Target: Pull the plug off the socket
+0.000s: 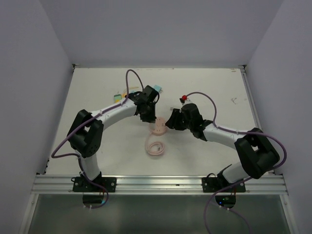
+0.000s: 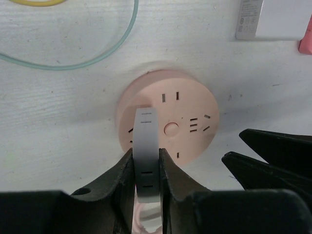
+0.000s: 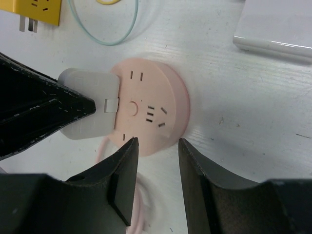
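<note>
A round pink socket [image 2: 185,122] lies flat on the white table, its pink cord coiled in front of it [image 1: 156,147]. A white plug [image 3: 90,109] sits against the left part of the socket's face. My left gripper [image 2: 146,153] is shut on this plug, one black finger pressed to each flat side. My right gripper [image 3: 157,144] is part open at the socket's [image 3: 156,112] right edge. Its left fingertip [image 3: 129,151] just overlaps the rim and nothing is held between the fingers. In the top view the grippers are on either side of the socket [image 1: 158,129].
A thin teal cable [image 2: 97,53] loops across the table beyond the socket. A yellow adapter [image 3: 36,9] lies at the far left, a white box [image 3: 278,27] at the far right, and a red object [image 2: 306,44] next to the box. The enclosure's walls stand around the table.
</note>
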You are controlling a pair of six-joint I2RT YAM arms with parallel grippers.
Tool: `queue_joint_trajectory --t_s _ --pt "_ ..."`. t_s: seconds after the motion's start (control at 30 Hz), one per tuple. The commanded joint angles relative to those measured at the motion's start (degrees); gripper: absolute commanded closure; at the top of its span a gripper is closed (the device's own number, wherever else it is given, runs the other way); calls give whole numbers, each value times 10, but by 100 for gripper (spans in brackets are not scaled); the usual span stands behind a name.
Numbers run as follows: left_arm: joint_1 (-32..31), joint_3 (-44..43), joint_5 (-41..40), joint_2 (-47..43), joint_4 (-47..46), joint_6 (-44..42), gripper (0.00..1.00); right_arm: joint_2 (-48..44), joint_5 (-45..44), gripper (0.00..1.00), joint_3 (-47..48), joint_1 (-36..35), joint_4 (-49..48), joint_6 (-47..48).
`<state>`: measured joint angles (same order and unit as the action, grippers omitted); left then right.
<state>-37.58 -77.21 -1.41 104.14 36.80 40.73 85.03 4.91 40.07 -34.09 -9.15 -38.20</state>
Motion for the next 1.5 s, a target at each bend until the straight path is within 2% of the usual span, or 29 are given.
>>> queue_joint_trajectory --t_s 0.0,0.2,0.5,0.73,1.07,1.13,1.27,1.47 --pt "-4 -32 11 19 -3 -36 75 5 -19 57 18 -1 -35 -7" --pt "-14 -84 19 45 35 -83 81 5 -37 55 3 -1 -43 -28" --pt "-30 -124 -18 65 78 -118 82 51 12 56 10 -1 -101 0" --pt "-33 -111 -22 63 72 -116 82 94 34 65 25 -1 -119 17" --pt "-35 -128 -24 69 73 -117 82 128 82 68 24 -5 -83 15" --pt "-34 -130 -22 72 72 -117 83 116 84 73 28 -9 -71 22" --pt "-34 -133 -19 71 71 -117 83 127 67 82 41 -11 -40 29" --pt "-34 -158 -19 70 76 -117 84 169 39 82 68 -15 42 24"
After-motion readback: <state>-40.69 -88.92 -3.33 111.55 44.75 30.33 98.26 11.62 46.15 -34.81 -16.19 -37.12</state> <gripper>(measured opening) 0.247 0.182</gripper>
